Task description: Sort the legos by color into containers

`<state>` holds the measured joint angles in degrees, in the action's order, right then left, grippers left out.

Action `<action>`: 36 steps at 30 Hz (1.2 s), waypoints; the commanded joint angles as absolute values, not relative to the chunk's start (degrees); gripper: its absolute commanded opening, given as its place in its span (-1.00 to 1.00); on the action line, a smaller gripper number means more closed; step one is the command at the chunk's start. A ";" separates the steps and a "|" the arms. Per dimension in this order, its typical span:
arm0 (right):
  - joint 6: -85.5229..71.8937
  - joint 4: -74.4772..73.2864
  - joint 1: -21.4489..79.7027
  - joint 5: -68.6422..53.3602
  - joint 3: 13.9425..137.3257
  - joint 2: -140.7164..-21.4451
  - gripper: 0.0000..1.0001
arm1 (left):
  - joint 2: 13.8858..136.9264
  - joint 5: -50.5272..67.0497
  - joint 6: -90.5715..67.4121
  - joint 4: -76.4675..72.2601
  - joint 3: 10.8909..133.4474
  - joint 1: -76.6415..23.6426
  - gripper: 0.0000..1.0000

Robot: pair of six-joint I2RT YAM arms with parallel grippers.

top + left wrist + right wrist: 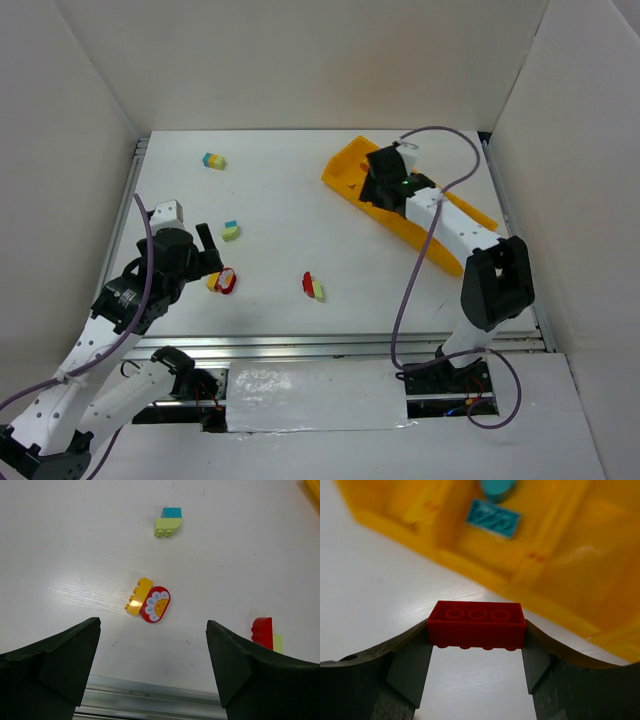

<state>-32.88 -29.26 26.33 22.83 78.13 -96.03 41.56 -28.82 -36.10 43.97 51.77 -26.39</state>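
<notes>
My right gripper (476, 632) is shut on a red lego brick (476, 622), held by its two short ends just in front of the orange-yellow tray of containers (560, 555). One compartment holds two teal pieces (493, 518). In the top view the right gripper (376, 186) hangs over the tray's far end (345, 168). My left gripper (152, 665) stands open over the table, just short of a yellow-and-red clump (149, 602). A teal-and-green clump (167, 522) lies beyond it, and a red-and-green clump (265, 634) sits by the right finger.
A teal-and-yellow clump (214, 160) lies at the far left of the table. An aluminium rail (150, 695) runs along the near edge beneath my left gripper. White walls enclose the table on three sides.
</notes>
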 commanded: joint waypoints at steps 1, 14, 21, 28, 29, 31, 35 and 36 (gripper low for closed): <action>-34.63 -32.34 21.12 25.49 75.85 -92.46 -0.97 | 41.13 -28.13 -34.72 41.48 53.09 -26.10 0.99; -34.19 -35.60 9.93 28.65 80.24 -98.70 -0.16 | 40.43 -27.60 -34.54 41.31 52.82 -26.02 0.99; -32.87 -36.57 11.51 27.08 84.03 -97.83 0.74 | 40.96 -27.33 -34.45 41.31 53.00 -26.02 0.99; -32.26 -35.77 17.83 26.02 79.46 -91.95 0.99 | 41.13 -27.42 -34.54 41.31 52.82 -26.02 0.99; -31.30 -34.73 19.15 23.58 78.24 -91.15 0.99 | 41.13 -27.33 -34.45 41.13 52.82 -26.02 0.99; -28.67 -32.00 25.20 20.84 75.51 -89.39 0.99 | 41.39 -27.33 -34.37 41.13 52.82 -25.93 0.99; -26.89 -31.11 35.93 12.94 74.36 -91.40 0.99 | 42.10 -27.07 -34.28 41.04 53.00 -25.75 0.99; -27.50 -30.85 37.86 12.05 74.01 -92.10 0.99 | 42.27 -27.16 -34.28 41.13 53.00 -25.66 0.99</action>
<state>-29.04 -33.39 32.56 18.39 75.16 -92.16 41.87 -27.16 -35.90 42.92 51.77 -26.13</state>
